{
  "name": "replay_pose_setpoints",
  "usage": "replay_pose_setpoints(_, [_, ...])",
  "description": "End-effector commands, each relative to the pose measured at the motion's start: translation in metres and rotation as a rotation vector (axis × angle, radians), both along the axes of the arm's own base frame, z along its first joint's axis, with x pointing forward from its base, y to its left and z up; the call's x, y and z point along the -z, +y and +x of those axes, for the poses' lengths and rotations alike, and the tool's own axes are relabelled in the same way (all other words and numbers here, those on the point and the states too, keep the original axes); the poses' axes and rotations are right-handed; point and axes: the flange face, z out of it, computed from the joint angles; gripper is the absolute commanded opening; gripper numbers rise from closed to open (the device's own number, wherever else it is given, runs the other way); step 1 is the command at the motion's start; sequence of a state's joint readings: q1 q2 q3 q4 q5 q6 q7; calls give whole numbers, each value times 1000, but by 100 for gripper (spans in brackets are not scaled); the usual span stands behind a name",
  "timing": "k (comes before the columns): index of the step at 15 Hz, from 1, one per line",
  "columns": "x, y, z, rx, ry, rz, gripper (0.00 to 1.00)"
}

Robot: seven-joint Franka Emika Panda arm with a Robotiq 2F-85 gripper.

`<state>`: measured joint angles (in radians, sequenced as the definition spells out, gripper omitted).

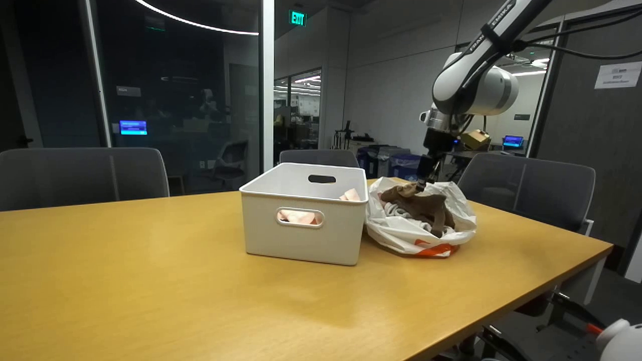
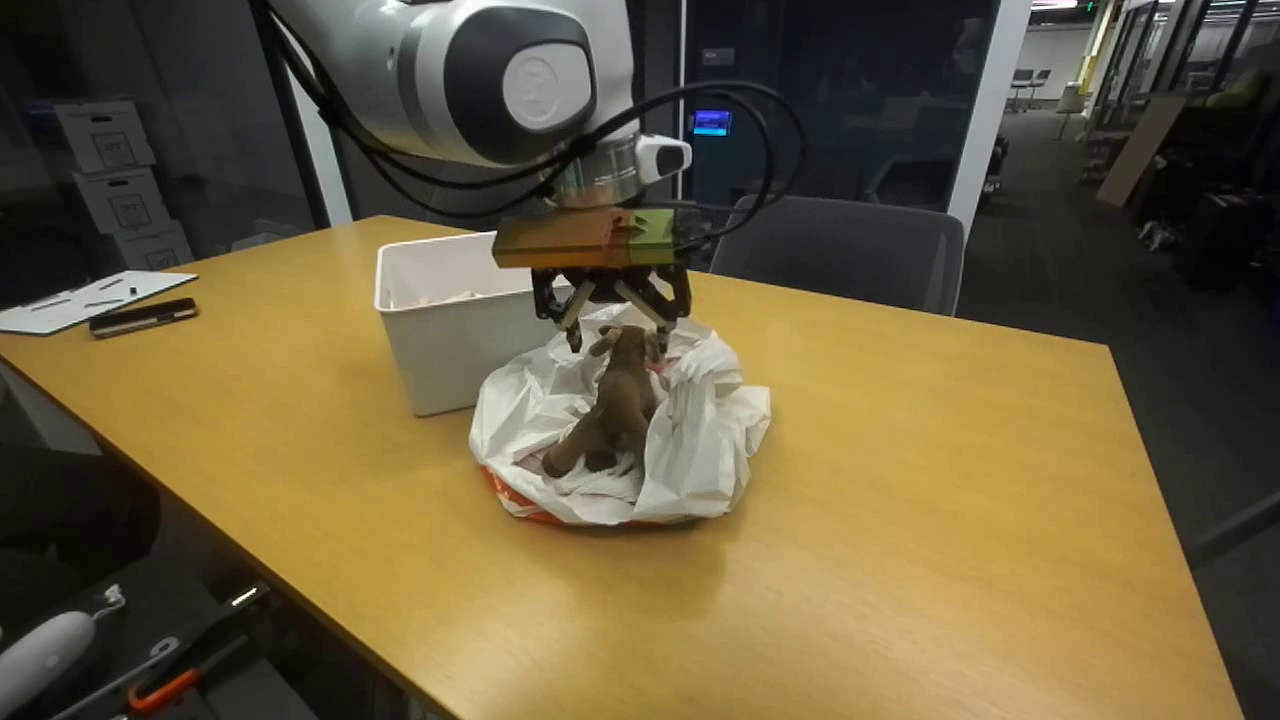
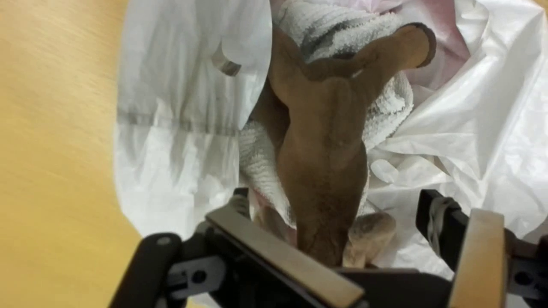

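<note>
Brown plush toy in white bag

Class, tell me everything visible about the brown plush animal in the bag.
The brown plush animal looks soft, with lighter ears and splayed limbs, one ending in a pale, dark-edged tip. It sprawls across grey and white cloth inside the crumpled white plastic bag, its head between the open fingers; whether they touch it is unclear.
</note>
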<state>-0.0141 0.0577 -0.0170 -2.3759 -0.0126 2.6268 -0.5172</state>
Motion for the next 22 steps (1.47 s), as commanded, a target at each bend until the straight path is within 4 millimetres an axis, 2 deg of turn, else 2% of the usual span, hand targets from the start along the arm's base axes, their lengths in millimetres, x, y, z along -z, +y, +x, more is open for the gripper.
replay_pose_setpoints(1, [-43, 25, -17, -59, -88, -38, 100])
replay_pose_setpoints(5, [-64, 82, -20, -246, -159, -4, 100])
replay_pose_setpoints(8, [-55, 129, -12, -363, -156, 55, 100])
replay_pose_setpoints(11, [-41, 159, -6, -459, -134, 85, 100])
replay_pose_setpoints(15, [-29, 184, 7, -532, -106, 95, 100])
replay_pose_setpoints(18, [-12, 195, 21, -542, -73, 108, 100])
replay_pose_setpoints(22, [28, 193, 37, -503, 19, 136, 100])
